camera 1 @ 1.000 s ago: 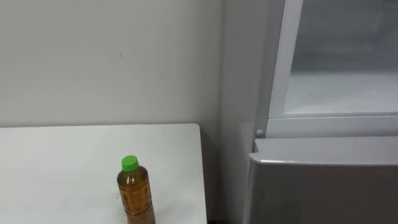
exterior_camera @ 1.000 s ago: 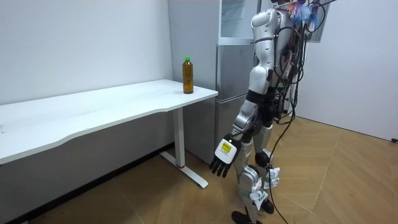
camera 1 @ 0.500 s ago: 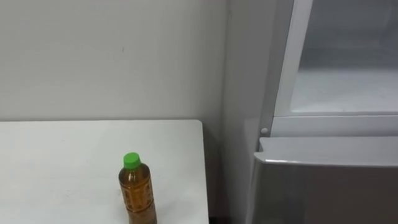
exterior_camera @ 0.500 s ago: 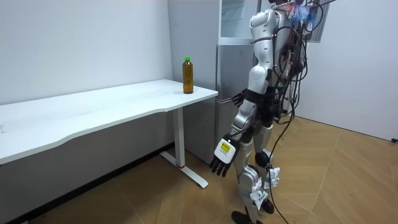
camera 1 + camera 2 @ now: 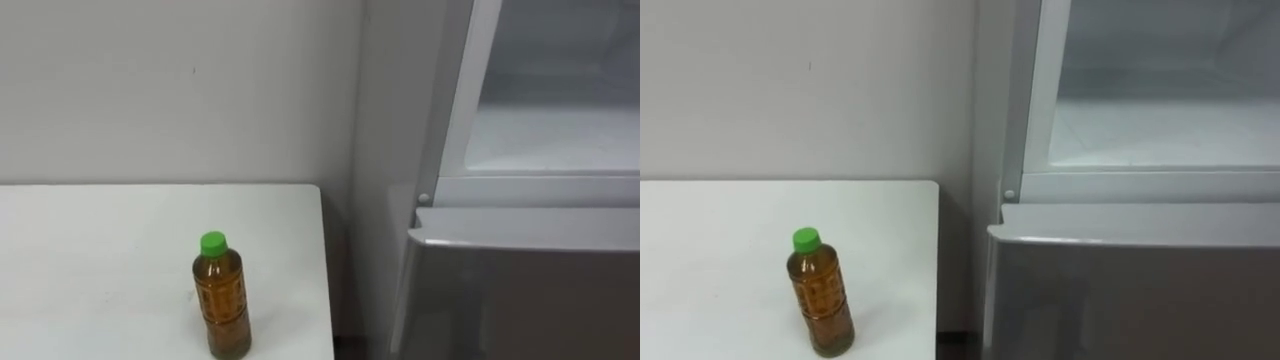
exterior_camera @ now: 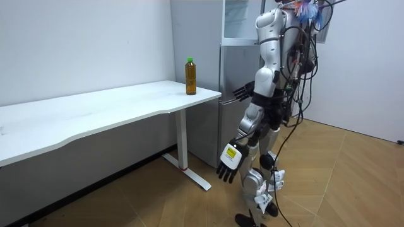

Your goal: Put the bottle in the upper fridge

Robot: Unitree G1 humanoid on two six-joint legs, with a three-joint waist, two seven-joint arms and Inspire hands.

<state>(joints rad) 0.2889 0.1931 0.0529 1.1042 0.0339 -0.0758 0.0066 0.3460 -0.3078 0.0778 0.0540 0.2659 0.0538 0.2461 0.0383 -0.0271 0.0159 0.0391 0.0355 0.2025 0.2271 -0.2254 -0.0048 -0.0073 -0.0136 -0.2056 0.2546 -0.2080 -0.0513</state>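
A bottle [image 5: 220, 295] of amber drink with a green cap stands upright near the right end of the white table [image 5: 90, 250]; in the room view the bottle [image 6: 190, 76] stands at the table's corner beside the fridge. The upper fridge compartment [image 5: 550, 130] stands open to the right of it, white inside. I stand in front of the fridge. My left hand [image 6: 229, 165] hangs open at knee height. My right hand [image 6: 242, 93] is raised at waist height before the fridge [image 6: 237, 69], fingers spread, holding nothing.
The grey lower fridge door [image 5: 520, 290] is closed under the open compartment. A narrow gap separates the table's right edge from the fridge side. The long table [image 6: 95, 110] runs along the wall to the room view's left, over wood floor.
My right hand has come up into sight at waist height by the fridge. The left hand has sunk slightly. The eye view has shifted a little, so the bottle sits higher in it.
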